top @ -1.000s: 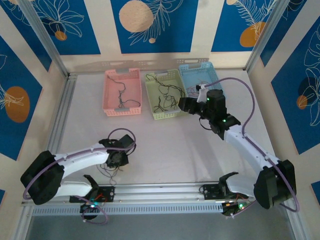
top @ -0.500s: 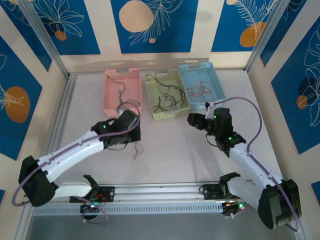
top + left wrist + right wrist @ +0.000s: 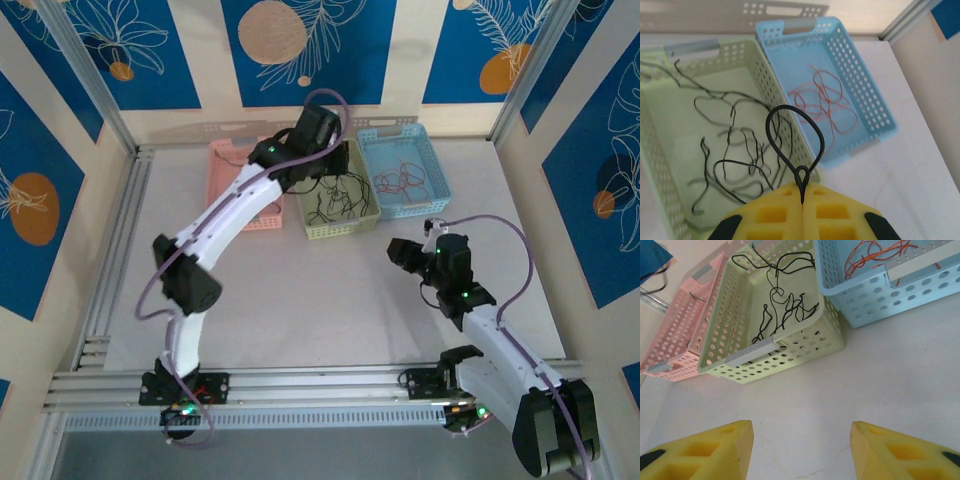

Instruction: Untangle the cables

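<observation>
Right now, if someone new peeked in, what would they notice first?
Probably the row of pastel baskets at the far end of the table: a pink basket, a green basket and a blue basket holding red-orange cables. Next, the left end effector, reaching far out at the green basket, pinched shut on a black cable loop.

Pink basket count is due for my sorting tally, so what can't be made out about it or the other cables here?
- Pink basket: top view, the left arm covers most of it; right wrist view, the left edge cuts it off.
- Black cable in the shut left jaws: left wrist view, its ends hide behind the yellow pads.
- Red cables: right wrist view, cut off by the top edge.
</observation>
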Motion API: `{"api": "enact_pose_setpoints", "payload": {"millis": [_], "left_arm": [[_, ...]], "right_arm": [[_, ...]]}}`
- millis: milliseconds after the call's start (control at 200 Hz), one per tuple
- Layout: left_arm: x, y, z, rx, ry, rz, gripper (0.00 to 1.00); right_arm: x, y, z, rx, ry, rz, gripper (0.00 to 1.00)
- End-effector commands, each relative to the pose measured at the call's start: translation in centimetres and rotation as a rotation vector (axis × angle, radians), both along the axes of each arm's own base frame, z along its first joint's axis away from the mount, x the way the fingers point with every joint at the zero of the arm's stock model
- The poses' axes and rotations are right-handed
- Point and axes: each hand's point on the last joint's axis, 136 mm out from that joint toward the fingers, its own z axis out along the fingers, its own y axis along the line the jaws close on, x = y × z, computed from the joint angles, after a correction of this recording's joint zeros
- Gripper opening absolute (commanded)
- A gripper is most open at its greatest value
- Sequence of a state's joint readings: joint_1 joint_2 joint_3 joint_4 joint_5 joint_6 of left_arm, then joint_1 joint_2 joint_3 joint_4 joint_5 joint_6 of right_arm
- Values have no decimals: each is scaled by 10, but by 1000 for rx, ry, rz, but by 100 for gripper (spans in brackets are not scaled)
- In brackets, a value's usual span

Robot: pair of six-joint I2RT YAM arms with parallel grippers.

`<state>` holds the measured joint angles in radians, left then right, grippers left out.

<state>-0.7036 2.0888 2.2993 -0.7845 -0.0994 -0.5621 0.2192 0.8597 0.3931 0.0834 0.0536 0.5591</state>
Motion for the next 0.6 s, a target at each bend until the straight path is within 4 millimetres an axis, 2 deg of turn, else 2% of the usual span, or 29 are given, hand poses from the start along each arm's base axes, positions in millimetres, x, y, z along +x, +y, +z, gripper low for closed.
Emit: {"api": "enact_pose_setpoints", "payload": {"millis": [0, 70, 100, 135, 160, 205, 260, 330, 430, 490, 500, 595], "left_arm": [[30, 11, -36, 54, 61, -9, 0], [54, 13, -59, 51, 73, 6, 1], [61, 13, -68, 52, 77, 3, 14], [67, 12, -79, 65, 81, -4, 35], [70, 11, -85, 75, 84, -10, 46], [72, 11, -95, 96, 95, -21, 57], [70, 11, -99, 111, 103, -38, 64], [63, 13, -90, 130, 93, -50, 72], [44, 23, -61, 159, 44, -65, 75], [24, 30, -44, 172, -1, -78, 76], [21, 32, -37, 163, -19, -75, 76], [-20, 58, -24, 141, -95, -59, 80]], "right_arm": [[2, -5, 4, 25, -25, -26, 54], [1, -6, 2, 31, -20, -31, 54], [2, -7, 3, 33, -21, -32, 54], [2, -7, 2, 34, -21, -34, 54], [2, -7, 2, 35, -20, -34, 54], [2, -7, 2, 34, -19, -35, 54], [2, -7, 2, 35, -20, -34, 54], [2, -8, 1, 35, -18, -37, 54], [2, -9, 1, 37, -17, -41, 54], [1, -10, 3, 38, -19, -45, 54], [0, -10, 2, 37, -17, -43, 54], [-3, -13, 5, 8, -15, -46, 54]]}}
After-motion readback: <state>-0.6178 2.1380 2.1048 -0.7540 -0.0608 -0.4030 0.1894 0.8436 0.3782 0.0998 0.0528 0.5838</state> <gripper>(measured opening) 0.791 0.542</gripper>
